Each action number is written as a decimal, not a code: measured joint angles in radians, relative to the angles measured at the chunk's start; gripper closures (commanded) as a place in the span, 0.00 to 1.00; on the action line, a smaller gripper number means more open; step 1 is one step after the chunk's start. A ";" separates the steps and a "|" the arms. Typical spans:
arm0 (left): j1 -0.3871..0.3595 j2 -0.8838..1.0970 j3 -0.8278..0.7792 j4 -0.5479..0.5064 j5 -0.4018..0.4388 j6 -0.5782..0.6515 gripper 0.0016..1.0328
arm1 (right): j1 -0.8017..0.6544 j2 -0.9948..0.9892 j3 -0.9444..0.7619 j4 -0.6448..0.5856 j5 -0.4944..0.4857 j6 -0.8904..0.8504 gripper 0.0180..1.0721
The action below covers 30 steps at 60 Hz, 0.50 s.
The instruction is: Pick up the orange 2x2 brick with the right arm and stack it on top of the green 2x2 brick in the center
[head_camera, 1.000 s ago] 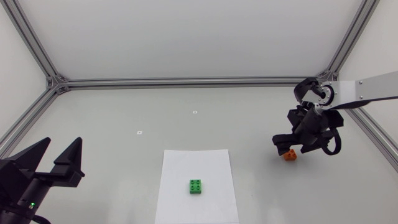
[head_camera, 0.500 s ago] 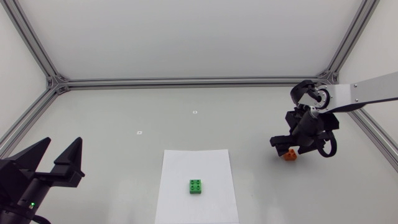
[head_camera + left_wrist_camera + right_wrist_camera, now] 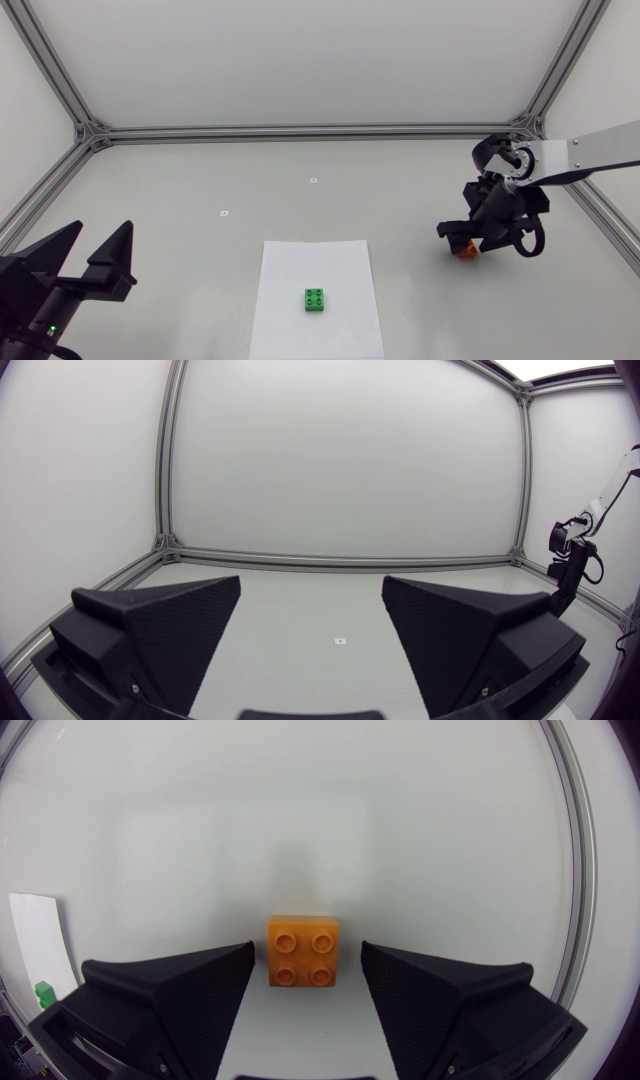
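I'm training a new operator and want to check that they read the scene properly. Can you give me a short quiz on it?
1. True or false: the right hand is shut on the orange brick.
2. Where is the green brick? A: on the orange brick. B: on a white sheet. C: in the right hand.
3. Fill in: the fingers of the left hand are ____ (open or shut).

Key: 1 false, because the brick lies between the fingers with a gap on each side; 2 B; 3 open.
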 measured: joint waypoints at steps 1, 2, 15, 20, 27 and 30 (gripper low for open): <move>0.000 0.000 0.000 0.000 0.000 0.000 0.04 | 0.000 0.000 0.000 0.000 -0.001 0.000 0.30; 0.000 0.000 0.000 0.000 0.000 0.000 0.04 | 0.000 0.000 0.000 0.000 -0.001 0.000 0.30; 0.000 0.000 0.000 0.000 0.000 0.000 0.04 | 0.000 0.000 0.000 0.000 -0.001 0.000 0.34; 0.000 0.000 0.000 0.000 0.000 0.000 0.04 | 0.000 0.000 0.000 0.000 -0.002 0.004 0.38; 0.000 0.000 0.000 0.000 0.000 0.000 0.04 | 0.000 -0.003 0.000 0.001 -0.005 0.007 0.42; 0.000 0.000 0.000 0.000 0.000 0.000 0.04 | 0.000 -0.004 0.000 0.002 -0.009 0.007 0.44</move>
